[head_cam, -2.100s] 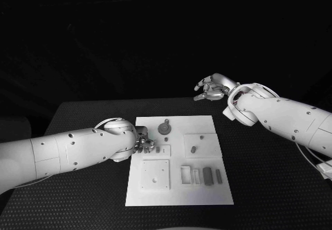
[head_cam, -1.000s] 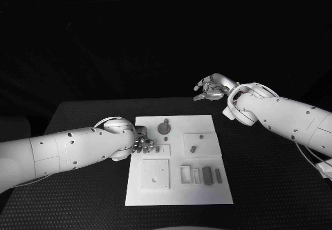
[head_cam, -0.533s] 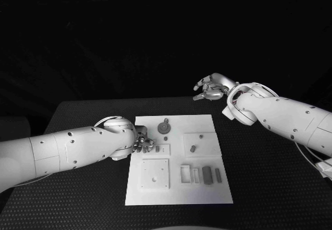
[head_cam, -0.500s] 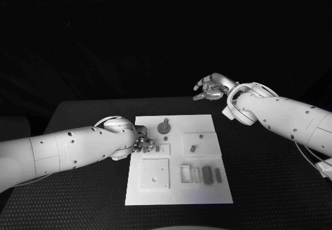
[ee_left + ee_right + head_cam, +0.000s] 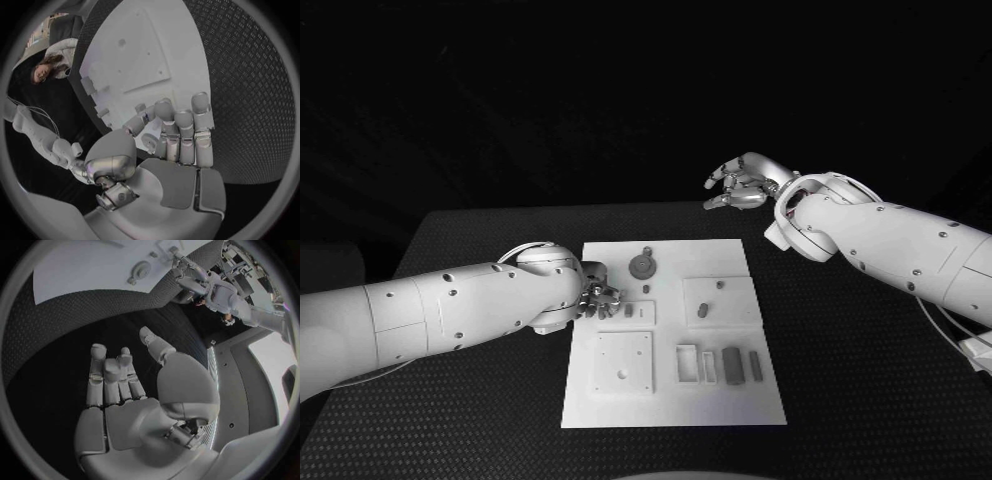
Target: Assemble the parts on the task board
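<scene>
**Head view: left hand at the board's left edge, most parts not yet placed**

Head view puts the task board point(image 5: 672, 335) in the middle of the black table point(image 5: 862, 370), its long sides running away from the robot. The left hand point(image 5: 600, 298) sits at the board's left edge, about a third of the way down from the far edge. In the left wrist view its fingers point(image 5: 181, 130) curl downward over a small grey part point(image 5: 149, 142), but the pictures do not settle whether that part is pinched or merely under the fingertips, so I cannot tell if the hand grips it. The right hand point(image 5: 743, 184) hangs above the table near its far edge, well apart from the board, fingers loosely spread and holding nothing.

As for progress, I judge the assembly to be early or midway. A round disc part point(image 5: 642, 267) lies near the board's far edge, and two small parts point(image 5: 704, 311) sit on the raised plate toward the right edge. Two open frames and two blocks point(image 5: 731, 366) stand in a row near the near right corner, beside a square plate point(image 5: 623, 363) nearer the left. Whether any piece is fully seated is too small to tell; the remaining loose pieces probably need fitting.

Count, as far as can be made out: one board, one disc, two open frames, two blocks, three raised plates, roughly three or four small pieces.
</scene>
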Motion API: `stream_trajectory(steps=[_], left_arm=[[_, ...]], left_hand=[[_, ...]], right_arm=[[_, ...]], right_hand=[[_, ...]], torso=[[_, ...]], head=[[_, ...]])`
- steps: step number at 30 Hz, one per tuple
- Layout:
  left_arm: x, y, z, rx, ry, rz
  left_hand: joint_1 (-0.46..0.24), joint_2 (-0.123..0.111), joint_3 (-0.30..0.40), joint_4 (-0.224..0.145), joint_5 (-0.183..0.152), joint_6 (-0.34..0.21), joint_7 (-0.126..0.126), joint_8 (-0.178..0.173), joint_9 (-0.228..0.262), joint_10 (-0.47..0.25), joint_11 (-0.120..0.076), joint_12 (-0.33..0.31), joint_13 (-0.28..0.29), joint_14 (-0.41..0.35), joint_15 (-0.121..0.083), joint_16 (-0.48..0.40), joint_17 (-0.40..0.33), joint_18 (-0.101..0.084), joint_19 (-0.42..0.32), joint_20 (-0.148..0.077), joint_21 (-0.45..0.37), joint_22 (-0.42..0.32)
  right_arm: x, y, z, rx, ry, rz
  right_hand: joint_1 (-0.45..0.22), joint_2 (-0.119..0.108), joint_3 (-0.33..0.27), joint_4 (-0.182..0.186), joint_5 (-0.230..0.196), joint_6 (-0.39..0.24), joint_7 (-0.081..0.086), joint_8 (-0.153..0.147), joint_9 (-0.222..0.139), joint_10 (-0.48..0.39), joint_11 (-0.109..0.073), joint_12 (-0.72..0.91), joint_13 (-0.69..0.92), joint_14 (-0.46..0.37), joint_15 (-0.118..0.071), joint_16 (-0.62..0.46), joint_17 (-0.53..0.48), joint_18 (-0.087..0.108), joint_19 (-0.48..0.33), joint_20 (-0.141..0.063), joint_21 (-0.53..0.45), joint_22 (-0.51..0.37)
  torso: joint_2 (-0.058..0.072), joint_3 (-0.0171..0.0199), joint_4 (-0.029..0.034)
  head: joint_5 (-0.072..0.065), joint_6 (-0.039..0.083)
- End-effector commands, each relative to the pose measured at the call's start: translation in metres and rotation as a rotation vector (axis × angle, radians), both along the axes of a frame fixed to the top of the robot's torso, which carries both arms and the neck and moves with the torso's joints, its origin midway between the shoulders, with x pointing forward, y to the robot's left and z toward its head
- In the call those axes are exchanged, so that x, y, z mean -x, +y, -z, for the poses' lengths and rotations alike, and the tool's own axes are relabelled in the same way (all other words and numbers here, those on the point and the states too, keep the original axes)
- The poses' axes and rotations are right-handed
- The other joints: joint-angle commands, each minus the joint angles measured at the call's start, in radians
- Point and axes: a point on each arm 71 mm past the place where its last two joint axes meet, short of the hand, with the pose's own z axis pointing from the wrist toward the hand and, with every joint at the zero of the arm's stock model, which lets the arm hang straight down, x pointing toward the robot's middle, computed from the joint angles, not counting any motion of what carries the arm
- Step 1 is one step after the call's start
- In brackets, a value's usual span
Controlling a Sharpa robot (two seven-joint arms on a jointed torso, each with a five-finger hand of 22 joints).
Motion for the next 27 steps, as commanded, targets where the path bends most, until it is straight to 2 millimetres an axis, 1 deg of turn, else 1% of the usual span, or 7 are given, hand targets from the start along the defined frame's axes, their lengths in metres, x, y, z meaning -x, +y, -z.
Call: stream_trajectory(steps=[1, 6, 11, 14, 19, 21, 27], left_arm=[[0.0035, -0.0016, 0.0049, -0.075, -0.016, 0.056], [0.0056, -0.0058, 0.0045, -0.087, -0.025, 0.084], [0.0066, -0.0068, 0.0041, -0.088, -0.035, 0.084], [0.0063, -0.0067, 0.0036, -0.084, -0.041, 0.080], [0.0075, -0.0071, 0.0044, -0.078, -0.025, 0.081], [0.0080, -0.0076, 0.0045, -0.078, -0.021, 0.084], [0.0083, -0.0080, 0.0047, -0.078, -0.018, 0.087]], left_hand=[[0.007, -0.015, 0.099, 0.033, 0.004, 0.118, -0.107, 0.003, -0.001, 0.014, -0.025, 0.006, -0.002, 0.004, -0.002, 0.005, -0.002, 0.052, 0.006, -0.002, 0.008, 0.022], [0.026, -0.026, 0.089, 0.033, 0.010, 0.115, -0.106, 0.005, 0.000, 0.013, -0.025, 0.008, -0.006, 0.003, -0.003, 0.007, -0.006, 0.053, 0.006, -0.003, 0.010, 0.022], [0.036, -0.031, 0.082, 0.033, 0.010, 0.114, -0.106, 0.005, 0.001, 0.012, -0.025, 0.009, -0.009, 0.002, -0.003, 0.008, -0.009, 0.052, 0.005, -0.002, 0.011, 0.021], [0.039, -0.033, 0.072, 0.034, 0.005, 0.112, -0.105, 0.005, 0.000, 0.011, -0.024, 0.009, -0.011, 0.001, -0.002, 0.007, -0.012, 0.051, 0.003, -0.002, 0.009, 0.020], [0.034, -0.037, 0.048, 0.037, 0.004, 0.110, -0.103, 0.005, -0.001, 0.010, -0.019, 0.008, -0.018, -0.001, -0.001, 0.004, -0.020, 0.050, 0.001, 0.000, 0.005, 0.017], [0.023, -0.028, 0.003, 0.035, 0.046, 0.111, -0.103, 0.006, -0.001, 0.011, -0.017, 0.012, -0.022, -0.001, 0.000, 0.006, -0.025, 0.051, 0.001, -0.001, 0.002, 0.017], [0.033, -0.040, -0.011, 0.035, 0.047, 0.110, -0.103, 0.005, -0.003, 0.009, -0.017, 0.013, -0.025, -0.003, -0.001, 0.007, -0.028, 0.051, 0.000, -0.001, 0.000, 0.016]], right_arm=[[0.0006, 0.0019, 0.0006, 0.002, 0.006, -0.017], [0.0005, 0.0019, 0.0007, 0.002, 0.006, -0.017], [0.0005, 0.0016, 0.0006, 0.002, 0.006, -0.017], [0.0005, 0.0013, 0.0006, 0.002, 0.006, -0.016], [0.0006, 0.0013, 0.0007, 0.003, 0.007, -0.017], [0.0006, 0.0010, 0.0007, 0.003, 0.007, -0.017], [0.0008, 0.0013, 0.0009, 0.003, 0.008, -0.018]], right_hand=[[0.005, 0.008, -0.002, -0.002, -0.004, -0.001, 0.006, 0.001, -0.001, -0.004, 0.001, 0.005, -0.001, -0.006, 0.001, -0.006, -0.002, 0.012, 0.000, 0.000, -0.004, 0.015], [0.005, 0.009, -0.002, -0.001, -0.004, -0.001, 0.006, 0.001, -0.001, -0.004, 0.001, 0.005, -0.001, -0.006, 0.001, -0.006, -0.002, 0.012, 0.000, 0.000, -0.004, 0.015], [0.004, 0.009, -0.003, -0.001, -0.004, -0.001, 0.006, 0.001, -0.001, -0.004, 0.001, 0.005, -0.001, -0.006, 0.001, -0.006, -0.002, 0.012, 0.000, 0.000, -0.004, 0.015], [0.004, 0.009, -0.003, -0.001, -0.004, 0.000, 0.006, 0.001, -0.001, -0.004, 0.001, 0.005, -0.001, -0.006, 0.001, -0.006, -0.002, 0.012, 0.000, 0.000, -0.004, 0.015], [0.004, 0.009, -0.003, -0.001, -0.004, -0.001, 0.006, 0.001, -0.001, -0.004, 0.001, 0.005, -0.001, -0.006, 0.001, -0.006, -0.002, 0.012, 0.000, 0.000, -0.004, 0.015], [0.004, 0.009, -0.003, -0.001, -0.004, 0.000, 0.006, 0.002, -0.001, -0.004, 0.001, 0.005, -0.001, -0.006, 0.001, -0.006, -0.002, 0.012, 0.000, 0.000, -0.004, 0.015], [0.004, 0.009, -0.003, -0.001, -0.004, -0.001, 0.006, 0.002, -0.001, -0.004, 0.001, 0.005, -0.001, -0.007, 0.001, -0.006, -0.002, 0.012, 0.000, 0.000, -0.005, 0.015]], torso=[[0.000, -0.0001, 0.0002], [0.000, -0.0016, 0.0000], [0.000, -0.0012, 0.0004], [0.000, -0.0008, 0.0007], [0.000, -0.0016, 0.0006], [0.000, -0.0014, 0.0006], [0.000, -0.0010, 0.0007]], head=[[0.000, -0.001], [-0.001, 0.000], [-0.001, 0.000], [-0.002, 0.000], [-0.002, -0.001], [-0.002, -0.002], [-0.002, 0.000]])
